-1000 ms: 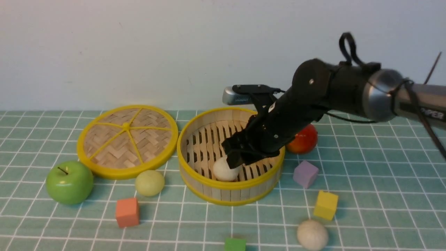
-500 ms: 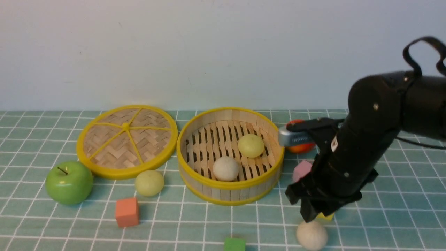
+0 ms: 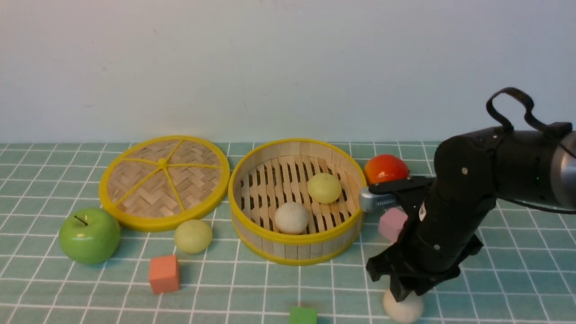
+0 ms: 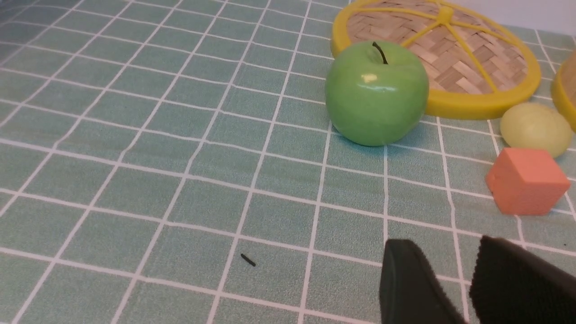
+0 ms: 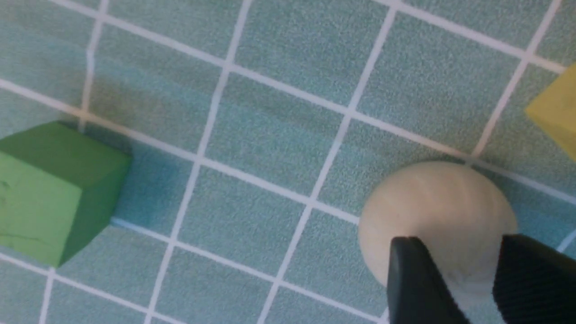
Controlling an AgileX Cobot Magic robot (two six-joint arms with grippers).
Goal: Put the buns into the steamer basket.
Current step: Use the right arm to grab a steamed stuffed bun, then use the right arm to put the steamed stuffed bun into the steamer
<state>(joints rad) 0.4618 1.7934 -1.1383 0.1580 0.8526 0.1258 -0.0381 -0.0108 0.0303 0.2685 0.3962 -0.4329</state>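
Observation:
The steamer basket (image 3: 288,239) stands mid-table and holds two buns, an off-white one (image 3: 291,218) and a pale yellow-green one (image 3: 324,188). Another yellow-green bun (image 3: 193,236) (image 4: 533,128) lies on the cloth left of the basket. An off-white bun (image 3: 403,309) (image 5: 434,211) lies near the front edge. My right gripper (image 3: 405,293) (image 5: 459,243) hangs right over that bun, jaws apart and straddling its top, not clamped on it. My left gripper (image 4: 445,245) is open and empty above bare cloth; the front view does not show it.
The flat woven lid (image 3: 164,180) lies left of the basket, with a green apple (image 3: 90,234) in front of it. A red apple (image 3: 386,168) sits behind my right arm. An orange cube (image 3: 164,273), a green cube (image 3: 303,315), a pink cube (image 3: 390,223) and a yellow cube (image 5: 555,112) are scattered about.
My right arm left the basket, where a yellow-green bun now lies, swung to the front right and came down over the off-white bun. Its jaws are about as far apart as before.

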